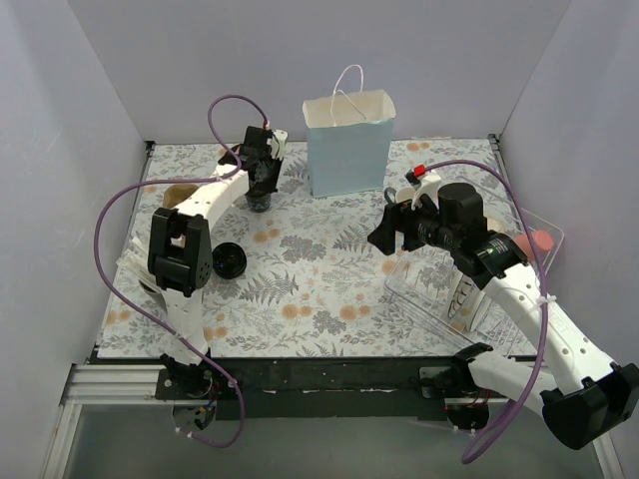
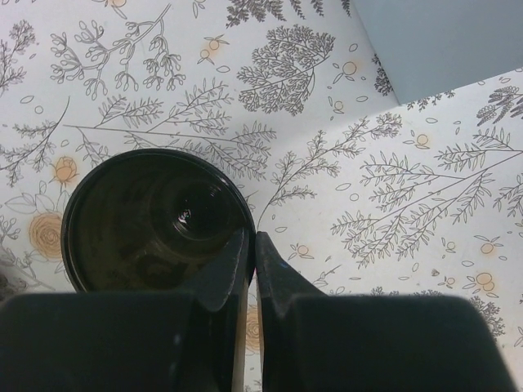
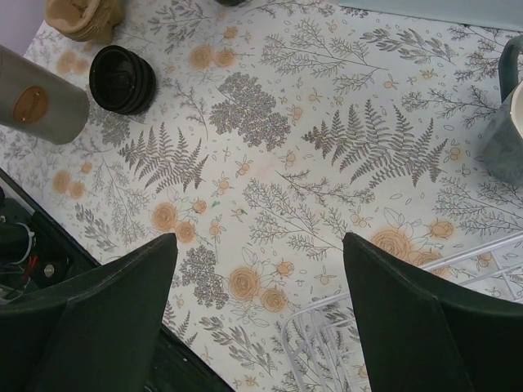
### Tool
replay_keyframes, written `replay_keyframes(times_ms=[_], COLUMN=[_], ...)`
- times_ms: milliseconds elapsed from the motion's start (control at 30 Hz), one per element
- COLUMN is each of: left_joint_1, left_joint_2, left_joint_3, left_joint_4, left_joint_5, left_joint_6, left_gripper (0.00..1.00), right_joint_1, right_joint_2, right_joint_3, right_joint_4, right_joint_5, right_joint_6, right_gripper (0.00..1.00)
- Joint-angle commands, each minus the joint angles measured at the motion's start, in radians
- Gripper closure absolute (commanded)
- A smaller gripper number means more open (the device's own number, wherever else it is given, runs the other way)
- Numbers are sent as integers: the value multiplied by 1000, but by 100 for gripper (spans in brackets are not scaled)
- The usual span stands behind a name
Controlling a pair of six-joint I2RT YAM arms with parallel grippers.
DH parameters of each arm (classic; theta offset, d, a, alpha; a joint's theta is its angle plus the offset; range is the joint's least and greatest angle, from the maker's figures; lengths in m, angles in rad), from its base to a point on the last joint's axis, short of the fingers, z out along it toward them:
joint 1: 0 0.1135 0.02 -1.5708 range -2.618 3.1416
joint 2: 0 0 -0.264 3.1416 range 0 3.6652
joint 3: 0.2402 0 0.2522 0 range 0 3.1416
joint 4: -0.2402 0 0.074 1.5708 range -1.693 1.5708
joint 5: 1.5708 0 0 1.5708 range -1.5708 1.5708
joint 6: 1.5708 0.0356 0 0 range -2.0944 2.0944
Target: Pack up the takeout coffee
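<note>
A light-blue paper bag (image 1: 349,148) stands up at the back of the flowery worktop (image 1: 319,284). Its top is open and its white handles stick up.

The takeout coffee (image 1: 260,199) is a small dark cup. It stands on the worktop just to the left of the bag, close to it but not touching. It has no lid on, and the left wrist view looks down into its dark inside.

The left fingers (image 2: 216,282) are pinched tight on the cup's rim. One finger is inside the cup and the other is outside, with the thin wall between them.

A round black lid (image 1: 229,259) lies flat on the worktop, left of the bag and well away from it, toward the front. It is well apart from the cup.

The right fingers (image 3: 122,302) are spread wide and hold nothing. They hang above the worktop, to the right of the bag and a bit closer to the front.

A clear plastic box (image 1: 439,291) sits to the right of the bag, nearer the front. A grey mug (image 3: 502,122) sits near the bag's right side. A plain grey cup (image 3: 41,106) and a tan crumpled thing (image 3: 82,16) are far to the left of the bag.
</note>
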State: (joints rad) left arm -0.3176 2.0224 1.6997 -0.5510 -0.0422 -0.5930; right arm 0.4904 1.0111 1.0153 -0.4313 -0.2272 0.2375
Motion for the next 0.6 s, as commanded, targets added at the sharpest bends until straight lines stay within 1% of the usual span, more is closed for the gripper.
replay_keyframes(times_ms=[0,233,333,400,433,500,567], left_joint_1=[-3,-5,-5,-11,-15,-15,-15], left_joint_2=[-11,-43,-37,-7,-11,-48,-54], left_joint_3=[66,66,55,98,92,69,86], left_joint_4=[-66,-75,-53,-114,-125,-92,-105], left_joint_5=[-54,-73,-77,-93,-90,-49,-19], left_joint_6=[-22,-40,-44,-63,-73,-83,-97], left_gripper=[100,100,100,100,100,100,100], right_joint_1=[-6,-4,-4,-6,-4,-6,-4], right_joint_2=[-2,-8,-11,-12,-12,-16,-20], right_joint_3=[22,17,13,14,14,19,19], right_joint_4=[8,9,11,9,6,0,0], right_joint_5=[-6,-12,-14,-14,-15,-14,-11], right_joint_6=[3,11,13,14,16,16,14], right_gripper=[10,10,11,11,11,11,10])
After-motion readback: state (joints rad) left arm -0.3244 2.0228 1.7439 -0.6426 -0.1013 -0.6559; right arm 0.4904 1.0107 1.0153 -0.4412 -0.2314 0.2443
